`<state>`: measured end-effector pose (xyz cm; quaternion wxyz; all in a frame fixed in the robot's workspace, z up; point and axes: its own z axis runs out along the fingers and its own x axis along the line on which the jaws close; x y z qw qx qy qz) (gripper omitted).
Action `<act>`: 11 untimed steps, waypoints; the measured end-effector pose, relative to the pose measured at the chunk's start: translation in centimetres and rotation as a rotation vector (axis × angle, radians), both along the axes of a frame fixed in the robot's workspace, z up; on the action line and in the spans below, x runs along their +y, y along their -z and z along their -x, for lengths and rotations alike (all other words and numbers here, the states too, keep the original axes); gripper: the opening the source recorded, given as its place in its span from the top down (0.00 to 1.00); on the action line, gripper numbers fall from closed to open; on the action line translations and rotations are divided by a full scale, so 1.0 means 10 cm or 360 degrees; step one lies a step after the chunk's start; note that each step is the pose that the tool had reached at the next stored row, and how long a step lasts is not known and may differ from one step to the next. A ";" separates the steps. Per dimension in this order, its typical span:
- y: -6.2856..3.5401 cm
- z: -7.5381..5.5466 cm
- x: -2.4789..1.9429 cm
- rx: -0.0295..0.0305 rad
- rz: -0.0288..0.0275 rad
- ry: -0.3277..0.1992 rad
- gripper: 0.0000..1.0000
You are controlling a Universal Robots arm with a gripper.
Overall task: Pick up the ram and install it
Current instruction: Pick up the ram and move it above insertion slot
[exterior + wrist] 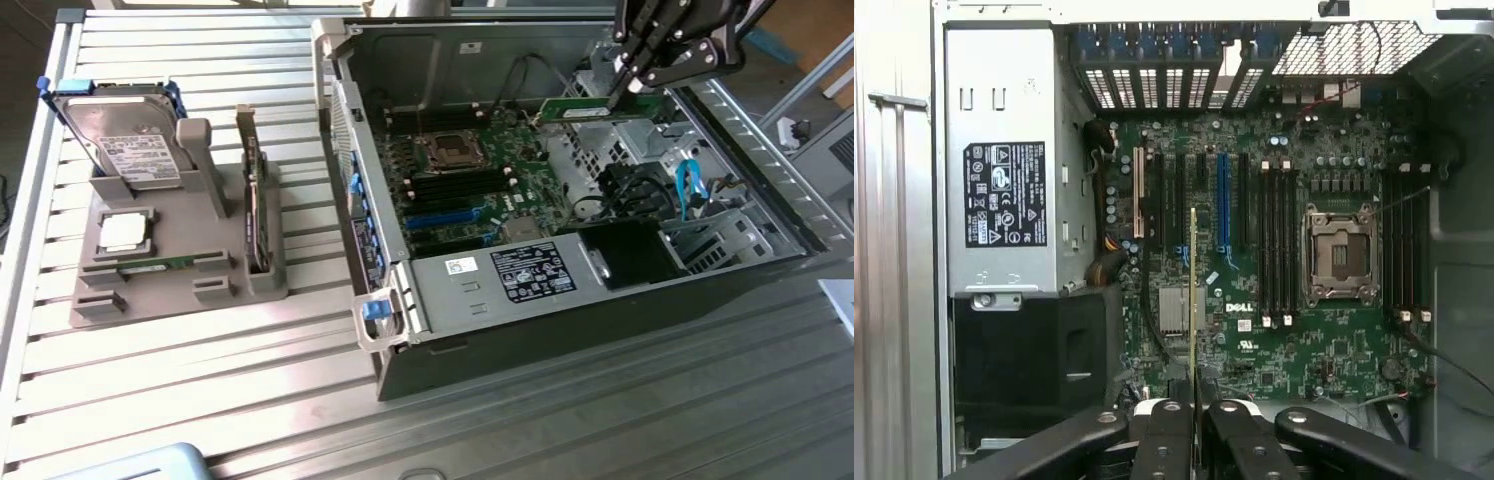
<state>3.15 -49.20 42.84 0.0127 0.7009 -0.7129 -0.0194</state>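
Exterior high oblique, wrist overhead, close — motherboard shared

Ram over motherboard in case; holder beside case.

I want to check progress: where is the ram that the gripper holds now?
In the exterior view's upper right, the ram is clamped in the gripper, hanging over the motherboard of the open computer case.
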 end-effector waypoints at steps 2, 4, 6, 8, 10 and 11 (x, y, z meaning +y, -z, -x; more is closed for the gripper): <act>0.002 -0.04 0.001 0.00001 0.00001 0.0000 0.87; 0.003 -0.04 0.000 0.00000 -0.00001 0.0001 0.87; 0.009 -0.03 0.000 -0.00660 -0.00001 0.0000 0.87; 0.009 -0.03 0.000 -0.00713 0.00000 0.0000 0.87; 0.009 -0.03 0.000 -0.00714 -0.00001 0.0000 0.87; 0.012 -0.03 0.031 -0.00715 0.00000 0.0001 0.87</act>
